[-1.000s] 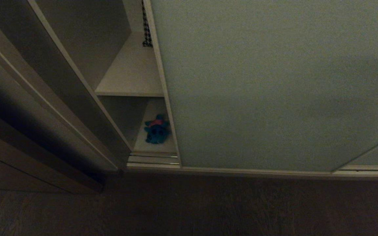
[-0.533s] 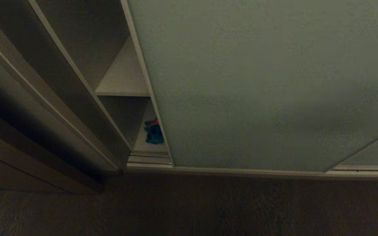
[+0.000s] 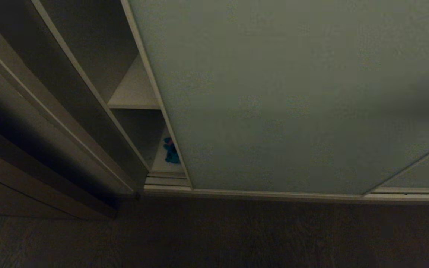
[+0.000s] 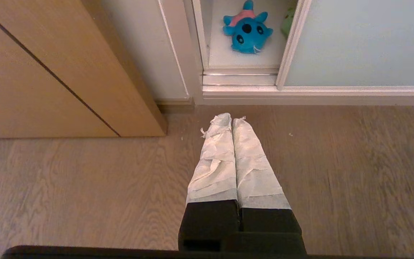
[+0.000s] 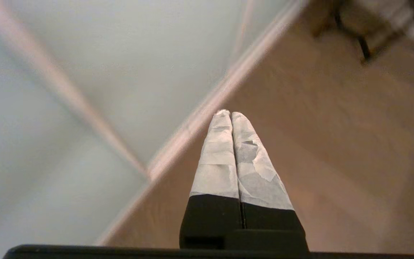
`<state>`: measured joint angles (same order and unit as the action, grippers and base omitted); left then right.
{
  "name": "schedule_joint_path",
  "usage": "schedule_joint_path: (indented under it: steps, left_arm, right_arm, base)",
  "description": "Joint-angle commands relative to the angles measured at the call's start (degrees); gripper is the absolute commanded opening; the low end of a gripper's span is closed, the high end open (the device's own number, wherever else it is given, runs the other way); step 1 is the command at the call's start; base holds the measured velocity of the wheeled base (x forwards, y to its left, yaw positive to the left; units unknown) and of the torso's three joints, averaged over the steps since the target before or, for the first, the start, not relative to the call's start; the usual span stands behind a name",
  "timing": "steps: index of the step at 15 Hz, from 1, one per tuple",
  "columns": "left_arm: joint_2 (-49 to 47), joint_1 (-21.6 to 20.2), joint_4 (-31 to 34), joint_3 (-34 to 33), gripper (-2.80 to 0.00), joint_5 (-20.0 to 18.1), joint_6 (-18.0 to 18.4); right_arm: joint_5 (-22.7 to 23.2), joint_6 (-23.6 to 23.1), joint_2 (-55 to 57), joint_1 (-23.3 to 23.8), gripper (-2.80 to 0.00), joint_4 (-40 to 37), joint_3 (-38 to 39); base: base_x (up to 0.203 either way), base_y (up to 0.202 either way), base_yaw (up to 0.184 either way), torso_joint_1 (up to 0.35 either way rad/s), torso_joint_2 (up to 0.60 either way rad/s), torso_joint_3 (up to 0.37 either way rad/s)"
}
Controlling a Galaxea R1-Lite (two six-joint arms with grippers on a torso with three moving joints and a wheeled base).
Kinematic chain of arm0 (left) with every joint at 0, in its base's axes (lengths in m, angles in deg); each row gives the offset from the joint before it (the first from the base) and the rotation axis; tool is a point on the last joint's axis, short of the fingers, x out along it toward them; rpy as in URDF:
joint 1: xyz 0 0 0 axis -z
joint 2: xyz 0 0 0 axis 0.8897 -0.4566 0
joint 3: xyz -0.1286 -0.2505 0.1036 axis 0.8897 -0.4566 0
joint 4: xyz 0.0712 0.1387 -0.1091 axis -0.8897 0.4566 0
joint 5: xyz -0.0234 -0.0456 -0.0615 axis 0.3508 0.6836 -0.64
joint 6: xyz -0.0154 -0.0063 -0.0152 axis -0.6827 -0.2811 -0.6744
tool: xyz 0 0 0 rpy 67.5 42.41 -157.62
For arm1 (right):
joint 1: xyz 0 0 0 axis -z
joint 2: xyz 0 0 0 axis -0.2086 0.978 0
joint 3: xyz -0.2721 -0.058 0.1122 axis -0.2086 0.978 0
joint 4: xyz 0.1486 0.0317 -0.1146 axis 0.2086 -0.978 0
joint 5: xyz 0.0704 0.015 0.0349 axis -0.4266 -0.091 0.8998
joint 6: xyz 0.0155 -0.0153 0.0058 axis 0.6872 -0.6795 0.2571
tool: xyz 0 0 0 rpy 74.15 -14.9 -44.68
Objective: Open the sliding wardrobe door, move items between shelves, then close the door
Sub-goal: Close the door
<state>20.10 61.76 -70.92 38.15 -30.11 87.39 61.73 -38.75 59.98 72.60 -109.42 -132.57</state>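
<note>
Door (image 3: 292, 96) nearly shut, 1 narrow gap at 9 o'clock, long axis upright. Left gripper nearer, pinched closed, holding nothing; right gripper likewise.

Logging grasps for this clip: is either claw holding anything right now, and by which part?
Nothing is held. The left claw and right claw are both shut on nothing, each over bare floor.
</note>
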Motion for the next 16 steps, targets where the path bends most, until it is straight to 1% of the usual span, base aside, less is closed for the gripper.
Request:
schedule_joint_path:
  steps: [1,3,4,6,7,8,9,12,13,16]
  left_arm:
    - [-0.1,0.0,0.0,0.0,-2.80,0.0,0.0]
    - [-0.1,-0.1,0.0,0.0,-2.80,-0.1,0.0]
    - [-0.1,-0.1,0.0,0.0,-2.80,0.0,0.0]
    - [-0.1,0.0,-0.1,0.0,-2.80,-0.1,0.0]
    - [-0.1,0.0,0.0,0.0,-2.80,0.0,0.0]
    - [-0.1,0.0,0.0,0.0,-2.80,0.0,0.0]
    - [-0.1,0.0,0.0,0.0,-2.80,-0.1,0.0]
    - [-0.1,0.0,0.0,0.0,-2.80,0.0,0.0]
    - [-0.1,-0.1,0.0,0.0,-2.80,-0.1,0.0]
    - [-0.1,-0.1,-0.1,0.0,-2.80,0.0,0.0]
  right_arm:
    - [3.9,0.3,8.6,0.8,-2.80,0.6,-7.4]
    - [14.1,0.5,13.1,0.9,-2.80,1.7,-14.2]
    - [19.7,0.5,15.4,0.8,-2.80,2.4,-16.1]
    - [28.4,0.7,18.1,0.6,-2.80,6.4,-16.3]
    - [31.2,0.9,18.9,0.6,-2.80,7.3,-16.3]
    - [33.1,1.5,19.5,0.6,-2.80,8.8,-16.3]
    - [33.8,2.3,20.2,0.6,-2.80,11.5,-16.3]
    - [34.1,7.2,21.7,0.5,-2.80,19.2,-16.1]
    - [34.1,8.1,22.2,0.0,-2.80,20.8,-15.8]
    - [33.9,8.6,24.0,-3.6,-2.80,25.2,-14.7]
  base:
    - [0.000,0.000,0.000,0.000,0.00,0.000]
    - [0.000,0.000,0.000,0.000,0.00,0.000]
    - [0.000,0.000,0.000,0.000,0.00,0.000]
    - [0.000,0.000,0.000,0.000,0.00,0.000]
    - [0.000,0.000,0.000,0.000,0.00,0.000]
    - [0.000,0.000,0.000,0.000,0.00,0.000]
    - [0.000,0.000,0.000,0.000,0.00,0.000]
    - [0.000,0.000,0.000,0.000,0.00,0.000]
    - [0.000,0.000,0.000,0.000,0.00,0.000]
    - [0.000,0.000,0.000,0.000,0.00,0.000]
